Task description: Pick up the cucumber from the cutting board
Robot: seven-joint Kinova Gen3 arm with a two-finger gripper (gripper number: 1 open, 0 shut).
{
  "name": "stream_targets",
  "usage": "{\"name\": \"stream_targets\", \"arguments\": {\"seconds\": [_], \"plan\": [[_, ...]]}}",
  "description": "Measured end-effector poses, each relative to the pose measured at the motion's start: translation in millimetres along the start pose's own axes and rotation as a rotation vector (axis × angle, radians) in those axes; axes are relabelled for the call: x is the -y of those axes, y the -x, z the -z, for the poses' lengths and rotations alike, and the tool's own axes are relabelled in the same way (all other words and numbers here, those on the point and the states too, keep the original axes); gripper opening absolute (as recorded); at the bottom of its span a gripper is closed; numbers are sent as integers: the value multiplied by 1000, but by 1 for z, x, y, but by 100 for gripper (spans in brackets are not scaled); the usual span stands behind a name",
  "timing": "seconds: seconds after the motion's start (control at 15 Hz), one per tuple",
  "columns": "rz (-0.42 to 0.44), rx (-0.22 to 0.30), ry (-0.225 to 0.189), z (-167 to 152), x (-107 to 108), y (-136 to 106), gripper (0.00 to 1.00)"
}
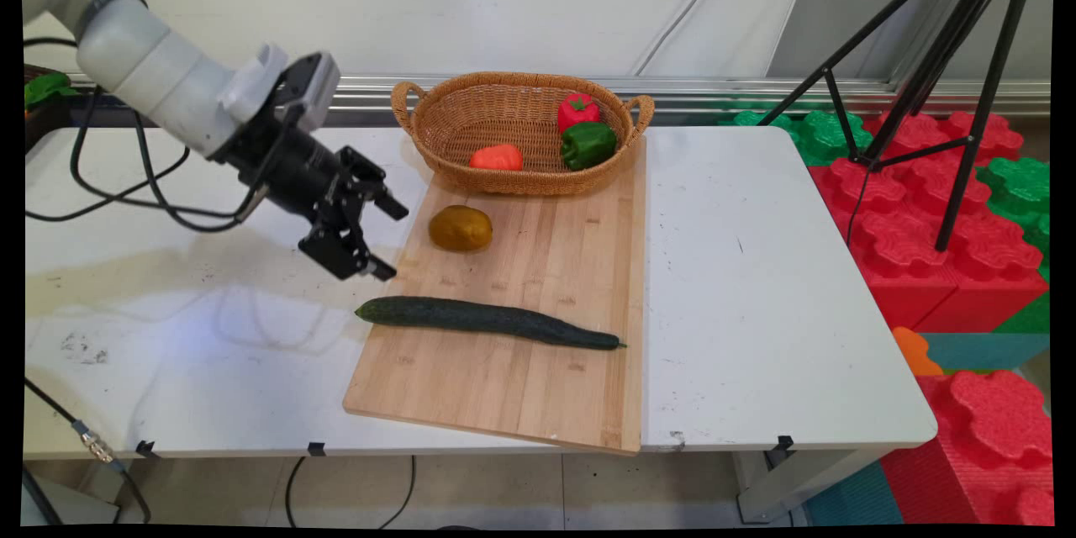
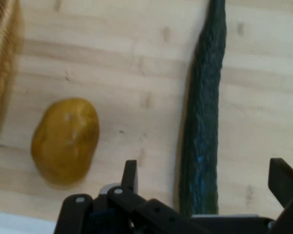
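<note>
Cucumber (image 1: 490,322) lies lengthwise across the lower middle of the frame on a wooden cutting board (image 1: 538,387), its long axis running left to right, blunt end at the board's left edge and thin tip toward the right. Above it, a brown potato (image 1: 461,228) sits apart on the same board, below a wicker basket (image 1: 437,122) holding red, orange and green vegetables. The white arm reaches down from the upper left, its black gripper (image 1: 388,239) tilted toward the board's left edge, jaws spread wide and holding nothing, hovering over the cucumber's blunt end in the hand view.
</note>
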Motion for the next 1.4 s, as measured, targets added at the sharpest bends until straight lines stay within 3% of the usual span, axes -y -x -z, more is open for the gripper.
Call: {"name": "stream_targets", "arguments": {"seconds": [0.53, 1.27, 1.33, 1.4], "plan": [[-20, 98, 43, -45, -11, 26, 100], [-60, 138, 50, -86, -9, 33, 100], [-63, 138, 50, -88, -9, 34, 0], [-69, 138, 49, -89, -8, 34, 0]]}}
